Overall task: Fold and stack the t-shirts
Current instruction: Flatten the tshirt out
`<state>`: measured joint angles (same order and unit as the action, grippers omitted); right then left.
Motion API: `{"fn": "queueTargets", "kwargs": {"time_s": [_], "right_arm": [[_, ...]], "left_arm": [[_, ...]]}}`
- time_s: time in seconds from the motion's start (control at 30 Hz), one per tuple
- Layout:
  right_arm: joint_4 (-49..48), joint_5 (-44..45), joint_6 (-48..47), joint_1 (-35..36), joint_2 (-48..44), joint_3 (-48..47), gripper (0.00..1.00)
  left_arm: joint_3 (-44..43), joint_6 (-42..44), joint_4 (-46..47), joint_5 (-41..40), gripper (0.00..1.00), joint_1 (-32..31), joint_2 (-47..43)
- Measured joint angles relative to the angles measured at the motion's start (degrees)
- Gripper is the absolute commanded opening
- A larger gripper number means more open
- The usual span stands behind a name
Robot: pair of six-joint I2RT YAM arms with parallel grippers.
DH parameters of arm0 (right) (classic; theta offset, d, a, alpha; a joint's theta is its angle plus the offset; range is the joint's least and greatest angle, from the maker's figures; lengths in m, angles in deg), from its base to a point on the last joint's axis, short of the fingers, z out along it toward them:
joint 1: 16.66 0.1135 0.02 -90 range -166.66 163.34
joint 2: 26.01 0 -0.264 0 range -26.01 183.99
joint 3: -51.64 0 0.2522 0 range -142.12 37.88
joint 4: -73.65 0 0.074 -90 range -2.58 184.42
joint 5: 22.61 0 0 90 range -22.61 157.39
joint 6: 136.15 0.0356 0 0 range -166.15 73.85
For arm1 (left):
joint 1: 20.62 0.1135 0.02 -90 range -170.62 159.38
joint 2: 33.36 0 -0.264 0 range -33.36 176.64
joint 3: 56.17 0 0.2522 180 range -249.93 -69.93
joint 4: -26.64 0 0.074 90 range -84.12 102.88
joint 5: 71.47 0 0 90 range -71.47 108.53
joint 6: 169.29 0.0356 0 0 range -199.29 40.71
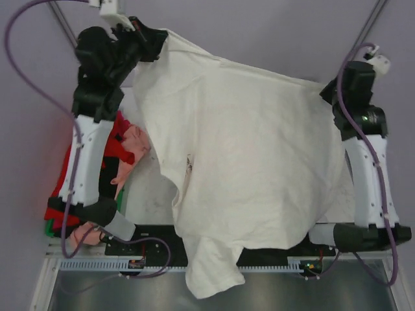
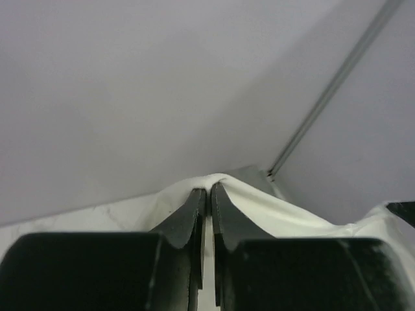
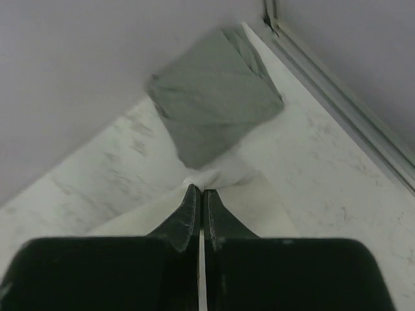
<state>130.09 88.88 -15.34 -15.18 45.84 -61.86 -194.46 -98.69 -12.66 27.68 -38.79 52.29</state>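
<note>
- Nearest the lens, the cream t-shirt (image 1: 246, 149) hangs raised and spread wide between your two grippers. One sleeve trails past the near table edge, between the arm bases.
- At the left gripper (image 2: 208, 189), the jaws are pressed together on an edge of the cream cloth, which bulges over the fingertips.
- At the right gripper (image 3: 200, 189), the jaws are likewise together, pinching another edge of the same shirt. The cloth puckers just ahead of the tips.
- Step in hand, by judgement: you are spreading the shirt before its first fold, and no fold shows in it yet.
- Next move, by judgement: lower both grippers evenly, keeping the cloth taut, so it lies flat on the table (image 3: 324, 168). Mind the overhanging sleeve.
- Pose: both arms reach well forward from their bases, the left toward the far left and the right toward the far right.
- A folded grey t-shirt (image 3: 214, 91) lies just beyond the right gripper's tips, in the table's corner.
- Red (image 1: 117, 139) and pink (image 1: 133, 146) shirts lie heaped beneath the left arm, behind its gripper.
</note>
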Motion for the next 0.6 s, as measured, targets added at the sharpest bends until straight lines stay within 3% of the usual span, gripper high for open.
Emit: {"fn": "queueTargets", "kwargs": {"time_s": [0.03,0.07,0.1,0.13,0.17,0.2,0.3,0.4,0.6], "right_arm": [[-0.8,0.7,0.1,0.0,4.3,2.8,0.04],[-1.2,1.1,0.1,0.0,9.2,4.8,0.32],[-1.2,1.2,0.3,-0.1,13.7,5.7,0.49],[-0.9,1.3,0.3,-0.2,18.4,6.1,0.68],[-0.7,1.3,0.7,-0.3,22.6,6.1,0.91],[-0.5,1.2,0.8,-0.4,26.0,6.0,0.98],[0.7,0.9,0.5,-0.5,29.3,6.7,0.98],[-0.6,0.6,0.4,-0.5,25.7,9.1,0.98],[-6.7,-4.7,0.8,1.2,10.2,21.3,0.98]], "left_arm": [[0.5,-0.2,0.0,0.3,0.38,1.9,5.8],[0.3,-0.5,0.3,0.8,0.50,3.6,11.9],[-0.6,-1.0,0.0,1.2,0.68,5.0,17.9],[-1.8,-1.2,-0.4,2.0,0.99,6.1,23.8],[-3.8,-1.8,-1.2,3.3,1.00,7.2,30.6],[-5.9,-2.8,-2.7,4.5,1.00,8.0,36.5],[-9.3,-3.9,-7.9,7.8,1.00,9.7,49.2],[-5.2,-4.6,-13.1,9.4,1.00,9.9,50.9],[18.0,-4.6,-11.6,8.3,1.00,7.1,31.3]]}}
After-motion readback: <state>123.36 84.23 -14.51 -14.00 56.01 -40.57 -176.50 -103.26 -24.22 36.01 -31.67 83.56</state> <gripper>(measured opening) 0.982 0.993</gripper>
